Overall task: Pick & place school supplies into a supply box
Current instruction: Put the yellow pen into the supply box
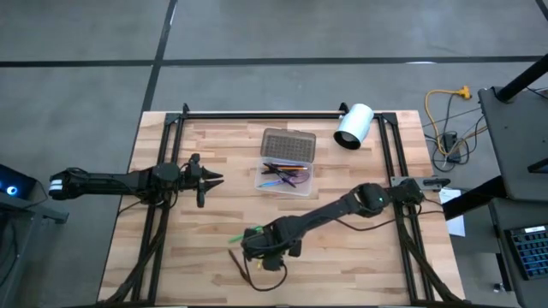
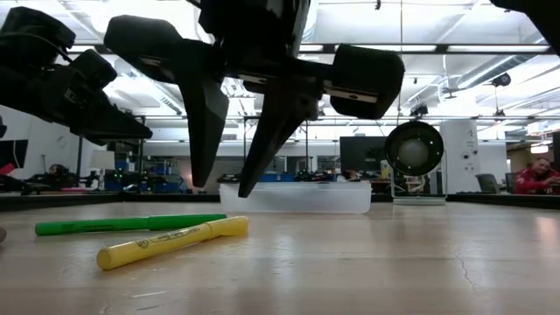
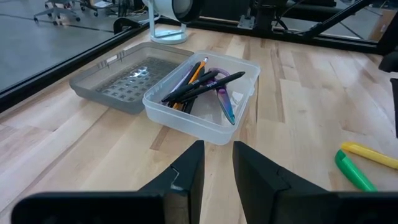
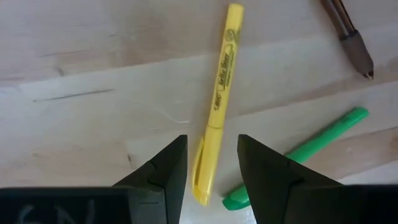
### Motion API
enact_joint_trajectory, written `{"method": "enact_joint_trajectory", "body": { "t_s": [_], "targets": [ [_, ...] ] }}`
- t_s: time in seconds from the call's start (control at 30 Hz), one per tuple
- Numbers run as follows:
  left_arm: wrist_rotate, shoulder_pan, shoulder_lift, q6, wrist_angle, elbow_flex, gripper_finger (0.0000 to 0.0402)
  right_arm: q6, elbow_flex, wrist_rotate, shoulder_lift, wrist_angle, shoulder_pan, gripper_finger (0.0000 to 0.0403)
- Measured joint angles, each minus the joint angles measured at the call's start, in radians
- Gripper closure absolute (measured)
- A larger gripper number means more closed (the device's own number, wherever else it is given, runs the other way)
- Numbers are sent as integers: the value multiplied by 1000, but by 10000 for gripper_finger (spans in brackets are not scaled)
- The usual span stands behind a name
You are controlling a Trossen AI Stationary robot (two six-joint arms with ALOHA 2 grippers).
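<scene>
A yellow highlighter [image 4: 219, 93] lies flat on the wooden table, with a green highlighter [image 4: 298, 158] beside it and a dark brown pen [image 4: 348, 34] a little farther off. My right gripper [image 4: 211, 140] hangs open just above the yellow highlighter's capped end, pointing down, one finger on either side and touching nothing; the low view shows its tips [image 2: 223, 185] clear of the table. The supply box [image 1: 285, 177] stands open at mid-table with its grey lid [image 1: 288, 145] laid back, and holds several pens and purple-handled scissors [image 3: 217, 84]. My left gripper [image 3: 217, 149] waits at the table's left, slightly open with nothing between its fingers.
A white cylinder [image 1: 354, 126] lies at the far right of the table, behind the box. Dark frame rails [image 1: 257, 114] run along the table's far edge and down both sides. Bare wood lies between the box and the highlighters.
</scene>
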Motion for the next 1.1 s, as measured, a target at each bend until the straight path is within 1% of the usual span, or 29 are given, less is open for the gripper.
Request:
{"method": "enact_joint_trajectory", "body": {
  "t_s": [0.2,0.47,1.1],
  "targets": [
    [0,0,0,0,0,0,332,0,-6,1,2,18,-9,268],
    [0,0,0,0,0,0,332,-5,4,1,37,44,-9,268],
    [0,0,0,0,0,0,332,-13,5,2,37,61,-9,268]
  ]
}}
